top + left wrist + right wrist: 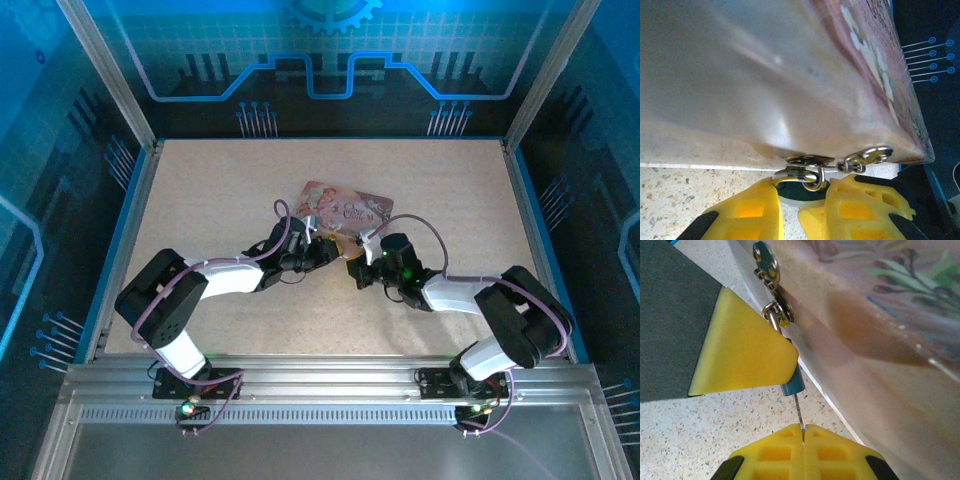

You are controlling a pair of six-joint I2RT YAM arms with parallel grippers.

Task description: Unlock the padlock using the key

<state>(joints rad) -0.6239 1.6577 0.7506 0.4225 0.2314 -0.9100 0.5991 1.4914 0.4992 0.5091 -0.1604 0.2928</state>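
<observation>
Tightly framed against the side of a pink illustrated rectangular tin box, the left gripper clamps its yellow fingers on the tiny dark bluish padlock. The lock's thin shackle is hooked through a silver hasp on the tin's edge. One yellow pad covers most of the padlock, leaving a short blue stub showing. The right gripper is pinched closed on the pale silver metal key, a thin sliver running up to that stub with its head buried between the pads. Whether its tip sits in the keyhole cannot be made out. From above, both wrists crowd the tin's near edge on the speckled beige table. The tin is blurred and cut off in both wrist views.
</observation>
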